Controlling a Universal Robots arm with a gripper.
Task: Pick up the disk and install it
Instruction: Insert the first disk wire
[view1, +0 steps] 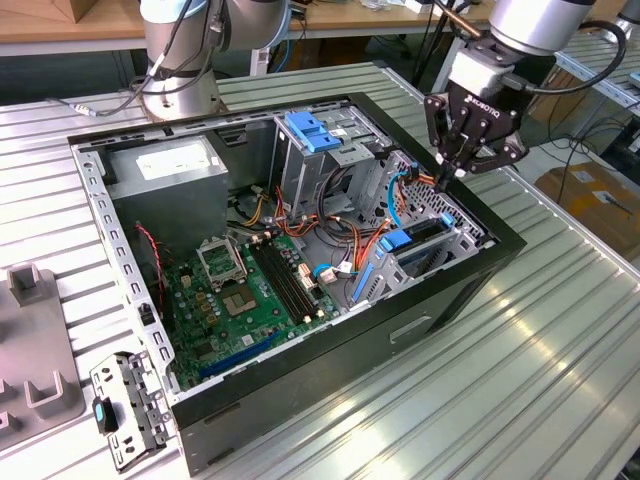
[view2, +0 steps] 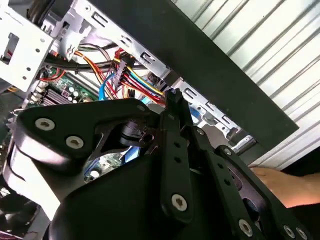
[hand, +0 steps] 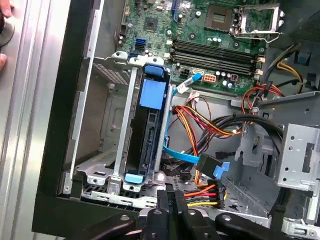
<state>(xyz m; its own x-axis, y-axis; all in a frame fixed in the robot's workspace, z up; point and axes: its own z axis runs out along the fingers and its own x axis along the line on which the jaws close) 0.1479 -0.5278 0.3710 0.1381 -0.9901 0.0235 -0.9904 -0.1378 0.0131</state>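
Note:
The disk (hand: 149, 135) stands on edge in the lower drive bay of the open computer case (view1: 300, 385). Its dark underside faces the camera, with grey rails along it and blue tabs at both ends. In the exterior view the disk (view1: 422, 235) sits in the bay at the case's right end. My gripper (view1: 447, 175) hovers just above that end of the case, shut, with the fingers closed on the end of a power cable. In both wrist views the gripper (hand: 170, 197) (view2: 172, 97) is beside a power plug (hand: 212, 192) with red, yellow and black wires.
A grey power supply (view1: 170, 165) fills the case's far left corner. An upper drive cage carries a blue clip (view1: 315, 130). The motherboard (view1: 240, 290) lies on the case floor, with loose cables (view1: 345, 235) beside it. A person's hand (view2: 282, 185) rests outside the case. A metal bracket (view1: 125, 410) lies on the table.

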